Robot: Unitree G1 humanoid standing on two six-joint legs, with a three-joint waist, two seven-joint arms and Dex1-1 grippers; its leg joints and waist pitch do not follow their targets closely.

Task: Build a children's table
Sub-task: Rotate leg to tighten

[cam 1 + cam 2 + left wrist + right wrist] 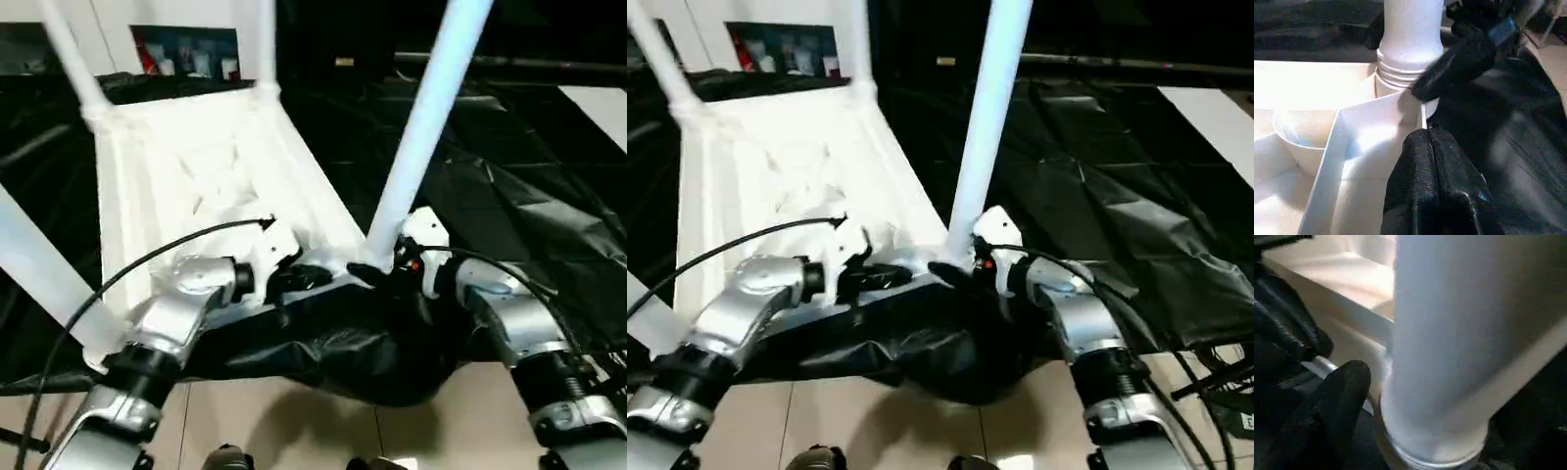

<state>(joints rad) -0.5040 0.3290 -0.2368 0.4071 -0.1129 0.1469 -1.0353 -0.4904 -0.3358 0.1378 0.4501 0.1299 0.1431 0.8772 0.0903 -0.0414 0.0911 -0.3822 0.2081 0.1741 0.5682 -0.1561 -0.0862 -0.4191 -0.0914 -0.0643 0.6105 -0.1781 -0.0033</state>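
Note:
The children's table lies upside down on a black sheet, its ribbed white underside facing up. White legs stand in the corner sockets: two far ones, one near left and one near right. My left gripper is shut, its fingertips against the tabletop's near rim beside the near right socket. My right gripper is open at the base of the near right leg; one finger sits beside the leg's threaded collar.
The black sheet covers the surface and hangs over its near edge above a beige tiled floor. A white panel lies at the far right. A shelf with red items stands at the back.

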